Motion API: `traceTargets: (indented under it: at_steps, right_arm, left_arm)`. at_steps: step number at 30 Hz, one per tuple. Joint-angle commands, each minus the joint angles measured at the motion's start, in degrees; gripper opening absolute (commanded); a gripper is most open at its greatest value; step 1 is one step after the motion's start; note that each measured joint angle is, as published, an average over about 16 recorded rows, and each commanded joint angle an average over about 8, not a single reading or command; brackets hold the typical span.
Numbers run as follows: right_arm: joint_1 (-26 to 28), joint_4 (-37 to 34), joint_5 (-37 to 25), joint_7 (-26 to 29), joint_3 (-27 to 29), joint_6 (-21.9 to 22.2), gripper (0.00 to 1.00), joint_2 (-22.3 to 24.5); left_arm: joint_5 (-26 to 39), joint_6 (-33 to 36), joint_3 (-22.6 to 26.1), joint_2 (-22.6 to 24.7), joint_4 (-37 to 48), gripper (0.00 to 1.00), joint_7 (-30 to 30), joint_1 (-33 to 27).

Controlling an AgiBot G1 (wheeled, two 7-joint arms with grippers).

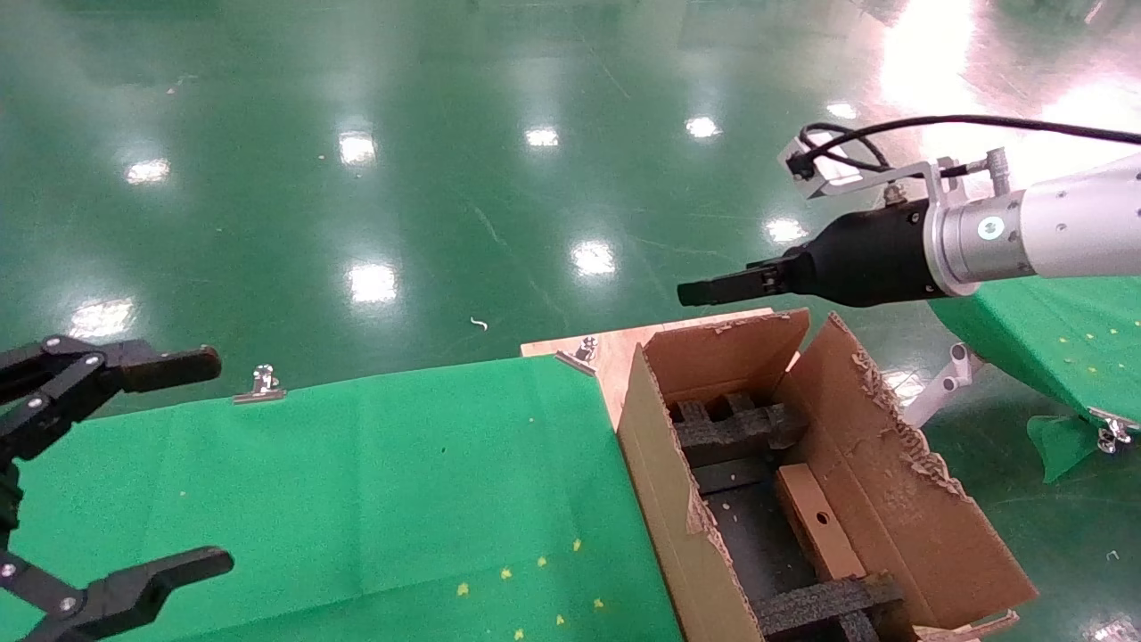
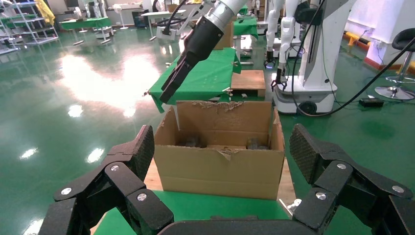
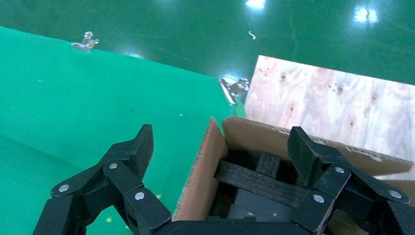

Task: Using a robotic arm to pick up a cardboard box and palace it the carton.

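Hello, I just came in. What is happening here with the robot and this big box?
The slim cardboard box already lies inside the large carton, between black foam inserts. The right gripper hangs above the carton's far end, empty with fingers open, as the right wrist view shows. The left gripper waits open over the green table, holding nothing.

It was a robot lab: glossy green floor [image 2: 73,98], other white robots [image 2: 313,49], and cloth-covered work tables [image 2: 205,73] stood around.
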Motion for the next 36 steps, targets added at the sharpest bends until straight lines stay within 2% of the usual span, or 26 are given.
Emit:
traceTargets:
  at_steps: [1, 6, 11, 36]
  right_arm:
    - [0.2, 0.2, 0.4, -0.1, 0.2, -0.4, 1.0, 0.1]
    - [-0.6, -0.3, -0.1, -0.2, 0.1, 0.2, 1.0, -0.1]
    - [-2.7, 0.3, 1.3, -2.8, 2.7, -1.0, 1.0, -0.3]
    - [-21.6, 6.4, 15.6, -26.5, 26.4, -12.2, 1.0, -1.9]
  left_arm:
    - [0.0, 0.0, 0.0, 0.0, 0.0, 1.0, 0.0, 0.0]
    - [0.0, 0.0, 0.0, 0.0, 0.0, 1.0, 0.0, 0.0]
    - [0.0, 0.0, 0.0, 0.0, 0.0, 1.0, 0.0, 0.0]
    - [0.0, 0.0, 0.1, 0.0, 0.0, 1.0, 0.0, 0.0]
